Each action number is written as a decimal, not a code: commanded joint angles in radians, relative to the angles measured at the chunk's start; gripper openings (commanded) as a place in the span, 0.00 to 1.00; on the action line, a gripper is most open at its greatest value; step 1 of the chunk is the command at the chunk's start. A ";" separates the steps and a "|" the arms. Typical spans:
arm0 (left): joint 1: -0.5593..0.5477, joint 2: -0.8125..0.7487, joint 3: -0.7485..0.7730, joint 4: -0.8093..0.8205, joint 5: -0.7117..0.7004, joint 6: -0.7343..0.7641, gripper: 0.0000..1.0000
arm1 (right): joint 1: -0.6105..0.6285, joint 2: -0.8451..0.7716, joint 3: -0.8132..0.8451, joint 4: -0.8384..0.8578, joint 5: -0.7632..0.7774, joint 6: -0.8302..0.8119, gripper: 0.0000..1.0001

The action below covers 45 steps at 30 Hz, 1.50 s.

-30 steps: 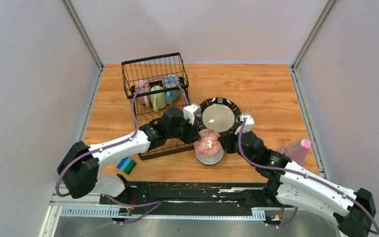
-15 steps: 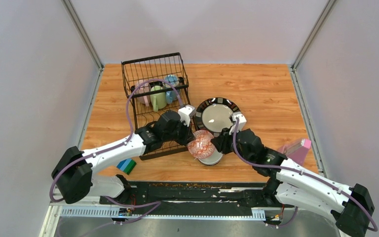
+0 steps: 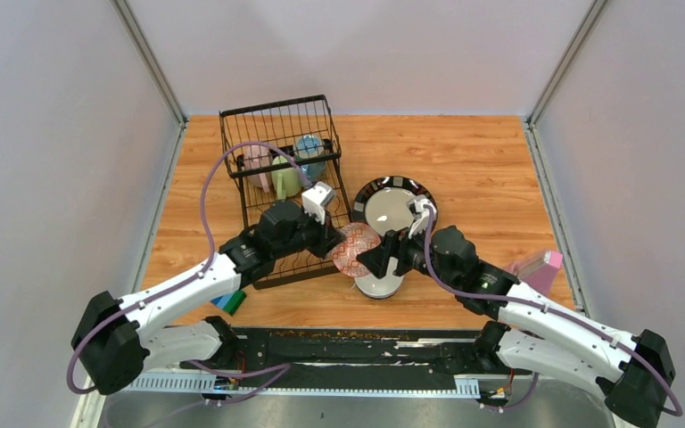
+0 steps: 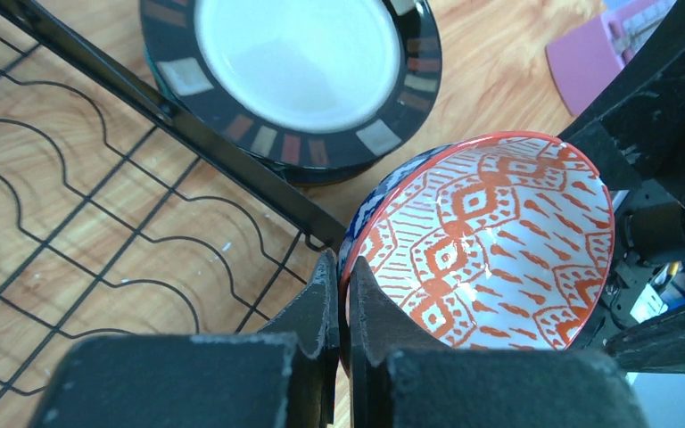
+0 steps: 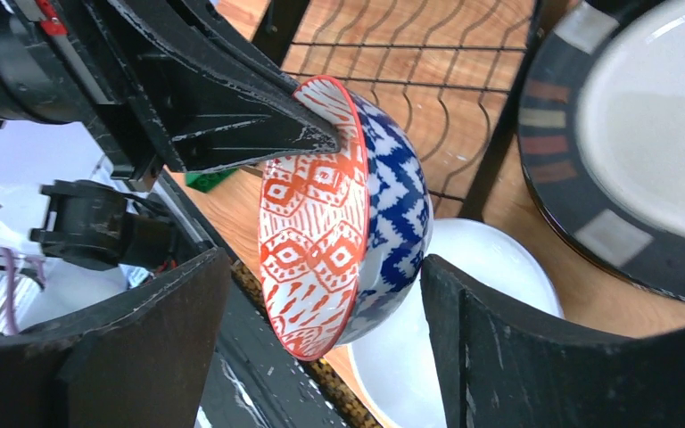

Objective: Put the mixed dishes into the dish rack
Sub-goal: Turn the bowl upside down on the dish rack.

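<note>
Your left jaws are clamped on the near rim of the patterned bowl (image 4: 491, 241), a thin pinch on one edge only. The bowl hangs tilted almost on its side, off the desk (image 3: 464, 152), above the white bowl (image 3: 379, 287) and just beside the corner of the dish rack (image 4: 187, 125). Your right jaws stand apart, one on each side of the bowl, not gripping it.

The main risk is that edge pinch. The glazed rim is smooth and the bowl's weight hangs well out from the grip, so a quick swing toward the rack could let it pivot or slide free. It would then fall onto the white bowl, and either could chip.

Watch the right jaws too. If you pull that arm back on a slant, one of them may catch the bowl and knock it loose.

The rack's black corner bar sits close under the bowl, so carry it too low and you strike the frame. The black-rimmed plate (image 4: 415, 85) lies just beyond that bar, within reach of a loose bowl.
</note>
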 commanded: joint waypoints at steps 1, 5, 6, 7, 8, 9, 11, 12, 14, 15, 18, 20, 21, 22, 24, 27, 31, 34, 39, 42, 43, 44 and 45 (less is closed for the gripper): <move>0.063 -0.081 -0.020 0.117 0.072 -0.006 0.00 | -0.027 0.029 0.066 0.084 -0.090 0.065 0.81; 0.120 -0.117 -0.057 0.149 0.134 -0.023 0.00 | -0.085 0.058 0.074 0.128 -0.241 0.109 0.82; 0.138 -0.122 -0.068 0.150 0.157 -0.026 0.00 | -0.095 0.063 0.073 0.153 -0.268 0.118 0.82; 0.158 -0.132 -0.074 0.159 0.169 -0.032 0.00 | -0.102 0.069 0.074 0.163 -0.287 0.128 0.83; 0.169 -0.139 -0.090 0.176 0.196 -0.035 0.00 | -0.107 0.076 0.074 0.178 -0.302 0.135 0.83; 0.189 -0.154 -0.099 0.186 0.210 -0.045 0.00 | -0.114 0.086 0.076 0.186 -0.313 0.143 0.83; 0.220 -0.176 -0.123 0.216 0.256 -0.056 0.00 | -0.123 0.103 0.079 0.202 -0.332 0.157 0.83; 0.230 -0.182 -0.133 0.229 0.283 -0.060 0.00 | -0.134 0.114 0.079 0.213 -0.344 0.167 0.83; 0.258 -0.200 -0.142 0.244 0.340 -0.061 0.00 | -0.151 0.134 0.075 0.238 -0.374 0.193 0.83; 0.273 -0.203 -0.144 0.250 0.383 -0.060 0.00 | -0.160 0.146 0.072 0.256 -0.391 0.206 0.83; 0.306 -0.205 -0.152 0.293 0.478 -0.071 0.00 | -0.188 0.175 0.054 0.333 -0.459 0.255 0.82; 0.326 -0.198 -0.155 0.326 0.547 -0.087 0.00 | -0.199 0.191 0.041 0.393 -0.499 0.285 0.82; 0.334 -0.195 -0.155 0.349 0.589 -0.100 0.00 | -0.203 0.199 0.038 0.423 -0.512 0.295 0.82; 0.345 -0.188 -0.156 0.362 0.609 -0.108 0.00 | -0.205 0.206 0.039 0.440 -0.526 0.298 0.82; 0.359 -0.177 -0.158 0.399 0.660 -0.131 0.00 | -0.208 0.217 0.045 0.459 -0.547 0.300 0.80; 0.370 -0.168 -0.158 0.436 0.702 -0.155 0.00 | -0.209 0.223 0.052 0.485 -0.576 0.300 0.75; 0.380 -0.165 -0.156 0.453 0.716 -0.164 0.00 | -0.209 0.220 0.044 0.505 -0.572 0.303 0.71; 0.383 -0.155 -0.151 0.456 0.719 -0.167 0.00 | -0.209 0.220 0.041 0.504 -0.571 0.305 0.67; 0.383 -0.139 -0.148 0.467 0.715 -0.169 0.00 | -0.209 0.226 0.040 0.518 -0.584 0.320 0.61; 0.383 -0.133 -0.147 0.471 0.705 -0.168 0.00 | -0.209 0.240 0.040 0.544 -0.597 0.333 0.56; 0.383 -0.129 -0.147 0.471 0.702 -0.169 0.00 | -0.209 0.245 0.043 0.550 -0.601 0.336 0.54; 0.383 -0.129 -0.147 0.466 0.695 -0.165 0.00 | -0.209 0.250 0.046 0.552 -0.602 0.334 0.51; 0.383 -0.128 -0.147 0.462 0.690 -0.163 0.00 | -0.209 0.260 0.050 0.551 -0.603 0.333 0.49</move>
